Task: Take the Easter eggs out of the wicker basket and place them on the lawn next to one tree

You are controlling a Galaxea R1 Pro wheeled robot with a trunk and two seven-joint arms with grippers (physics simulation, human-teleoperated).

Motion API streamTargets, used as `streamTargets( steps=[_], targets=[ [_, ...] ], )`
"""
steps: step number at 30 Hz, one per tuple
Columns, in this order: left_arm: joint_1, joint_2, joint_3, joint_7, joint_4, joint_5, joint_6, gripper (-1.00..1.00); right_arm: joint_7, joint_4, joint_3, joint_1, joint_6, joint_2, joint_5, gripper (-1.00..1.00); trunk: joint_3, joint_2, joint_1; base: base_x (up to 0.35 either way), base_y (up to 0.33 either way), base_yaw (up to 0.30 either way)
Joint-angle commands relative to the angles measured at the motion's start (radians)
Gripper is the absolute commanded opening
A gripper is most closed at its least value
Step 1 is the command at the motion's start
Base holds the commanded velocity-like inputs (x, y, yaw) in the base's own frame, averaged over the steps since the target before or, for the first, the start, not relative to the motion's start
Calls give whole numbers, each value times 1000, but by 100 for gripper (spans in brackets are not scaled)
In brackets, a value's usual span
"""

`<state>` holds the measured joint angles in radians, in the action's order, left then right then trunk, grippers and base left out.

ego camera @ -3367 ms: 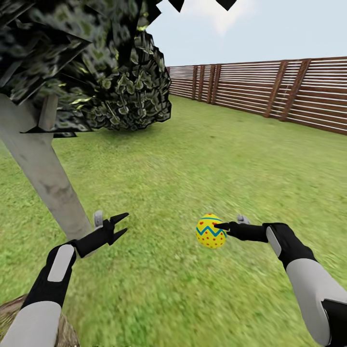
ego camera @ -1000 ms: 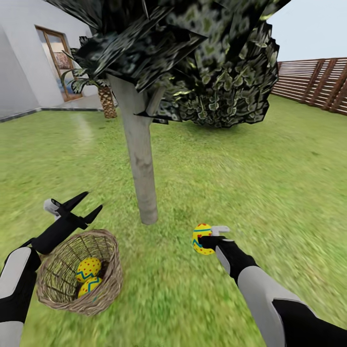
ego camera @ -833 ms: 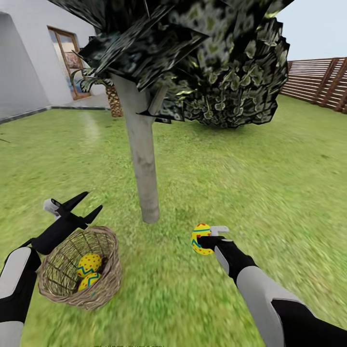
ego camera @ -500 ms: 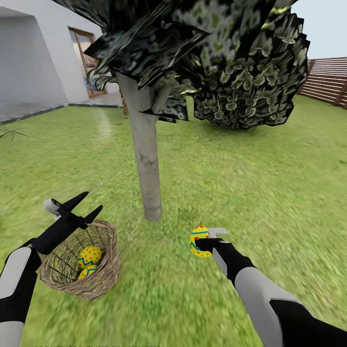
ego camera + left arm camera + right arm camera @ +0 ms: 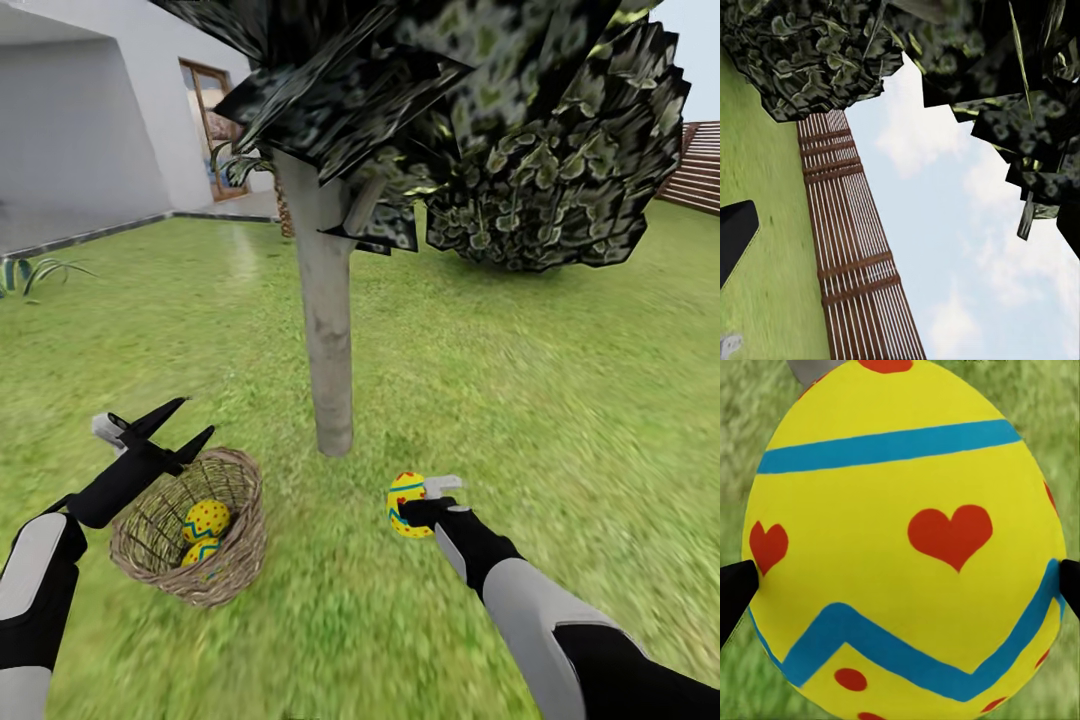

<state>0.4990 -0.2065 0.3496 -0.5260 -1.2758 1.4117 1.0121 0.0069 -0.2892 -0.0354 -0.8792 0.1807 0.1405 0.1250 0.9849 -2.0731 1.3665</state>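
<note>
— What's in your right hand?

— My right gripper point(image 5: 418, 502) is clamped on one Easter egg point(image 5: 405, 504), a fingertip pressed against each side. Up close the held egg point(image 5: 907, 540) is yellow with a straight blue band, a blue zigzag, red hearts and red dots. I hold it above the lawn point(image 5: 560, 380), off the grass, near the foot of the tree point(image 5: 330, 340).

— And the left?

— My left gripper point(image 5: 170, 428) has its fingers spread apart with nothing between them. It hangs just over the far rim of the wicker basket point(image 5: 195, 540).

— Where are the other eggs?

— Two Easter eggs lie inside the basket, touching each other: one point(image 5: 207, 519) higher, one point(image 5: 201, 551) lower. The basket sits on the grass near the trunk, on my left side of it; the held egg is on my right side of the trunk.

— What lies beyond?

— Past the tree stands a white house wall point(image 5: 90, 130) with a wood-framed door point(image 5: 212, 125). A brown slatted fence point(image 5: 700, 165) shows at the far right, and from the left wrist the same fence point(image 5: 851, 247) appears against the sky with dark leaves point(image 5: 810, 52) around it.
</note>
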Motion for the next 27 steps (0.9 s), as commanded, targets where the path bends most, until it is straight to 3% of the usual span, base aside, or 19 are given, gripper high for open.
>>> streamTargets(
  steps=[1, 8, 17, 27],
  targets=[
    [0, 1, 1, -5, 1, -3, 5, 100, 1, -2, -4, 0, 6, 1, 10, -100, 1, 0, 0, 0, 0, 292],
    [1, 1, 0, -5, 1, -3, 5, 100, 1, 4, -3, 0, 6, 1, 12, -100, 1, 0, 0, 70, 0, 292],
    [1, 1, 0, -5, 2, -3, 5, 100, 1, 5, -3, 0, 6, 3, 12, -100, 1, 0, 0, 317, 0, 276],
    [1, 1, 0, -5, 0, -3, 5, 100, 2, 30, -6, 0, -83, -4, 3, -100, 1, 0, 0, 286, 0, 20]
  ],
)
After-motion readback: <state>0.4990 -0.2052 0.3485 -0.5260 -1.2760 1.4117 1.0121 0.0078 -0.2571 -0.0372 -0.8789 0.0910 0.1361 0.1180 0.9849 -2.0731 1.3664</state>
